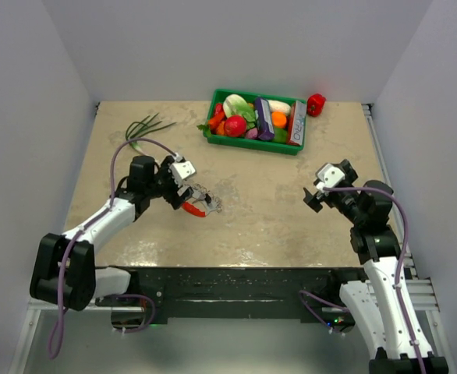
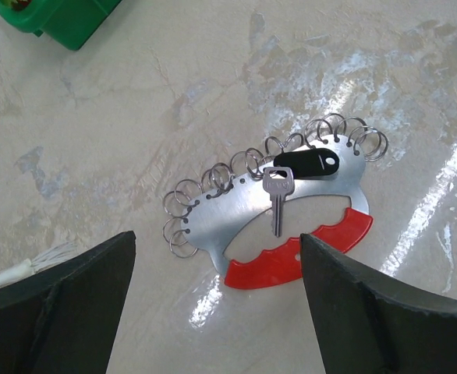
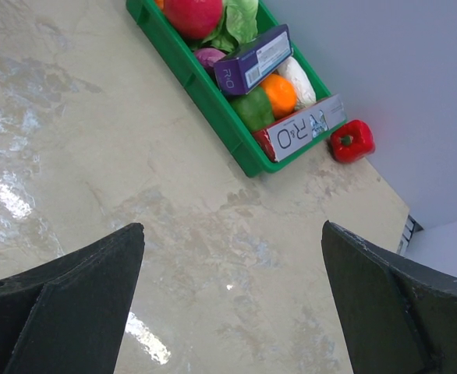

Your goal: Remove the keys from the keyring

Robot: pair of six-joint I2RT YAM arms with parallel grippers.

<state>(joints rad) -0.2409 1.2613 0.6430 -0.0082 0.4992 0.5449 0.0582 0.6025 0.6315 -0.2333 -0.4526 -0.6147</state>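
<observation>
The left gripper (image 2: 217,261), wide and empty, brackets the keyring (image 2: 228,212) from frame bottom, seemingly to pinch its silver key (image 2: 277,196); the right gripper (image 3: 232,234) gapes too.

left claw (image 1: 190,195) is sitting wide apart right at the keyring (image 2: 244,214), with bare bench (image 2: 96,117) showing all round it. Middle strip across to the right claw (image 1: 314,199) is lying open too. green tray (image 1: 252,145) is blocking the far edge, red pepper (image 1: 316,104) sitting just beside its right end, spring onions (image 1: 147,126) lying far-left.
</observation>
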